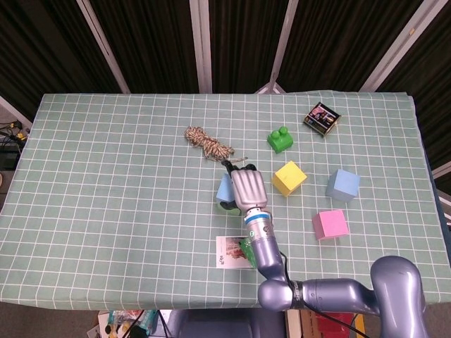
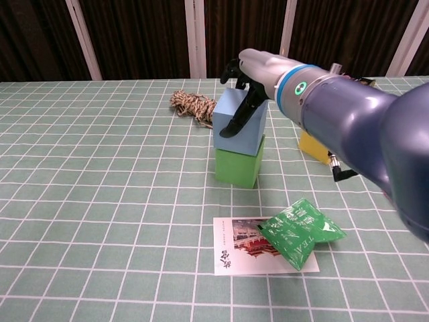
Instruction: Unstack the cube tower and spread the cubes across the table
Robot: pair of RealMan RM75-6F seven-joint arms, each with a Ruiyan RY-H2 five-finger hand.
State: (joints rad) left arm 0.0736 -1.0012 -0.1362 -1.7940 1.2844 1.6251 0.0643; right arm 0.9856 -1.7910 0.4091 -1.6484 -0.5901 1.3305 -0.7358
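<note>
A two-cube tower stands mid-table: a light blue cube (image 2: 240, 124) (image 1: 225, 187) on a green cube (image 2: 236, 168). My right hand (image 2: 253, 72) (image 1: 246, 189) grips the blue cube from above, fingers curled over its far top edge and the thumb down its front face. The blue cube is tilted and shifted slightly left on the green one, still touching it. From the head camera the hand hides most of the tower. Spread to the right lie a yellow cube (image 1: 289, 177), another light blue cube (image 1: 343, 184) and a pink cube (image 1: 330, 224). My left hand is out of sight.
A coil of rope (image 1: 206, 143) lies just behind the tower. A green studded brick (image 1: 280, 139) and a small picture tile (image 1: 322, 117) sit at the back right. A printed card (image 2: 241, 255) with a green packet (image 2: 298, 231) on it lies in front of the tower.
</note>
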